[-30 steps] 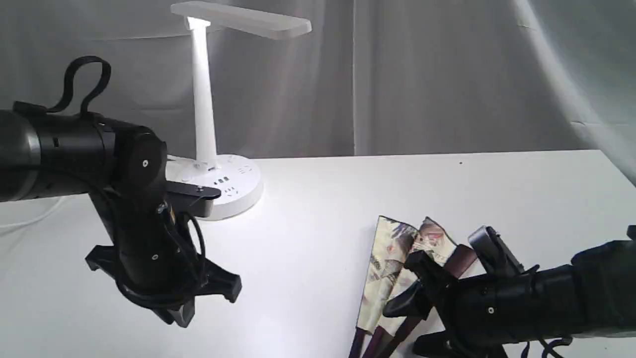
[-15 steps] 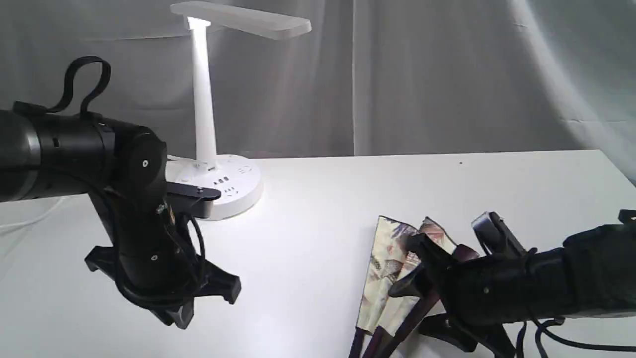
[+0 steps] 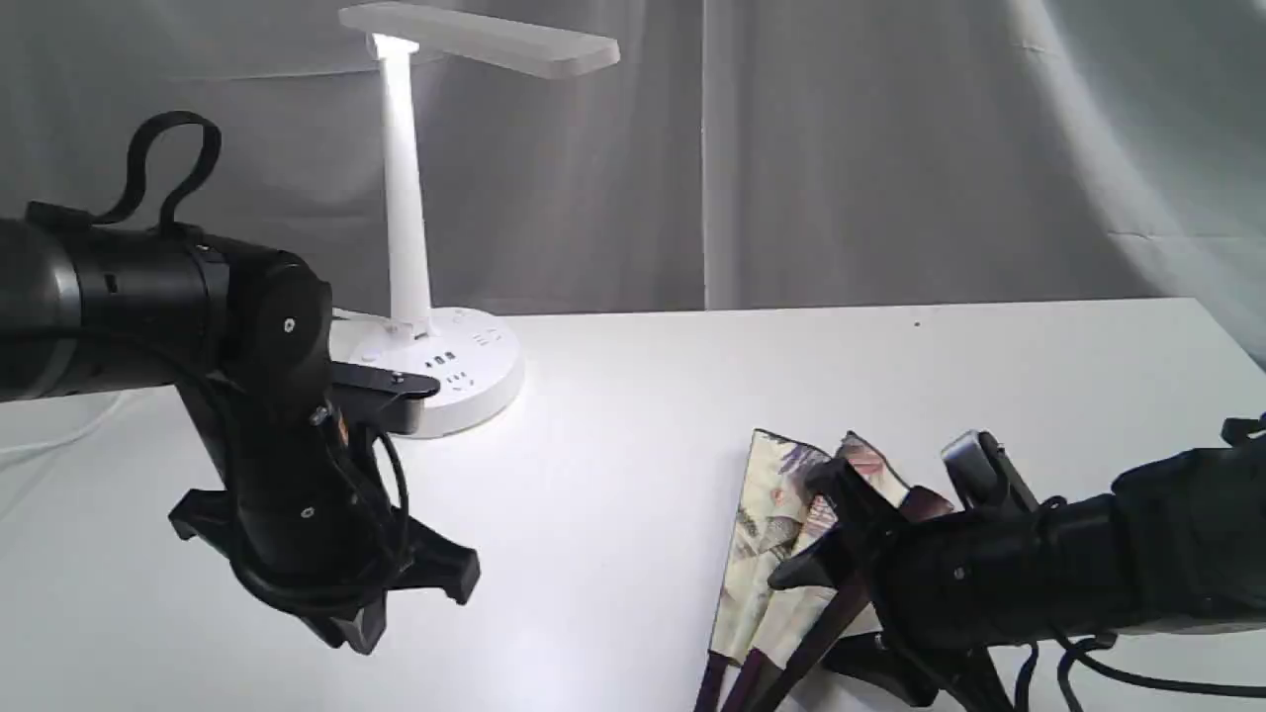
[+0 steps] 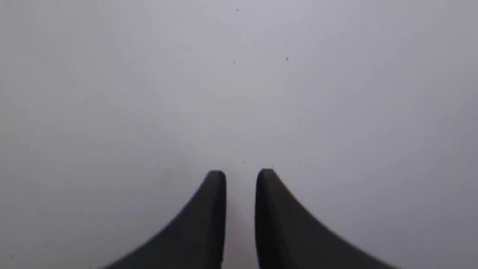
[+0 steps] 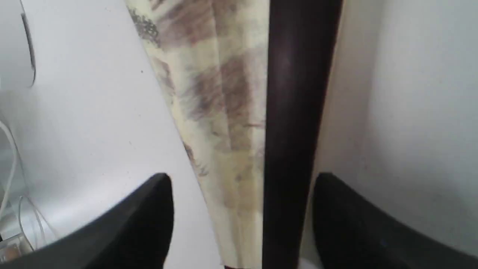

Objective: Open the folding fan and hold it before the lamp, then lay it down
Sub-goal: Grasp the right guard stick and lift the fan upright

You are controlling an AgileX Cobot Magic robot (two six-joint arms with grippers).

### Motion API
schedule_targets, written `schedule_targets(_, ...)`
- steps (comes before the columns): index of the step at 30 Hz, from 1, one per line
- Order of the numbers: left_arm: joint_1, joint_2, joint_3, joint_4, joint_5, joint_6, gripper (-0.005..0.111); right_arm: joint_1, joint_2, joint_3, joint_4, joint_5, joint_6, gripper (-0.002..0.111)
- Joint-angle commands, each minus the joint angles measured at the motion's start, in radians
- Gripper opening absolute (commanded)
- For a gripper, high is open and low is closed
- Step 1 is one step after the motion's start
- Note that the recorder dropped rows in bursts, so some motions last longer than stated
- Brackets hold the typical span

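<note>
Your right hand (image 5: 242,179) is spread wide, its fingers either side of the folding fan's (image 3: 781,514) dark guard, not clamped on it. You have the fan partly open, flat on the white surface (image 3: 643,445). Your left hand (image 4: 241,175), nearly together and empty, hangs near the lit lamp (image 3: 410,257).

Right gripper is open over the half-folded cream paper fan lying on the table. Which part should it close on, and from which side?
Probably the dark maroon wooden guard along the cream paper fan's edge. It is the stiff, straight strip; the pleats beside it would likely crumple. The right gripper is open above it with the guard between its fingertips, so come straight down, one finger each side.
</note>
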State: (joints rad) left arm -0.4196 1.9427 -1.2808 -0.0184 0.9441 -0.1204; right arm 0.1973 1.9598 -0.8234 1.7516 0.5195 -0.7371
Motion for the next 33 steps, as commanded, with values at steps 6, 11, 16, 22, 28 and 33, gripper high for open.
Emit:
schedule_targets(6,0.001,-0.011,0.008,-0.003,-0.030,-0.009,0.012,0.023,0.015,-0.001,-0.007,-0.013,0.029,0.056)
schedule_targets(11,0.001,-0.011,0.008,-0.003,-0.025,-0.009,0.012,0.023,0.064,-0.003,-0.007,0.031,0.062,0.056)
schedule_targets(16,0.001,-0.011,0.008,-0.003,-0.025,-0.007,0.012,0.023,0.075,-0.004,-0.007,0.042,0.051,0.054)
schedule_targets(22,0.001,-0.011,0.008,-0.003,-0.027,-0.007,0.012,0.023,0.073,-0.004,-0.007,0.040,0.000,0.050)
schedule_targets(28,0.001,-0.011,0.008,-0.001,-0.032,-0.007,0.012,0.023,0.073,-0.004,-0.007,0.037,-0.052,0.042)
schedule_targets(33,0.001,-0.011,0.008,0.003,-0.032,-0.007,0.012,0.023,0.073,-0.004,-0.007,0.017,-0.058,0.036)
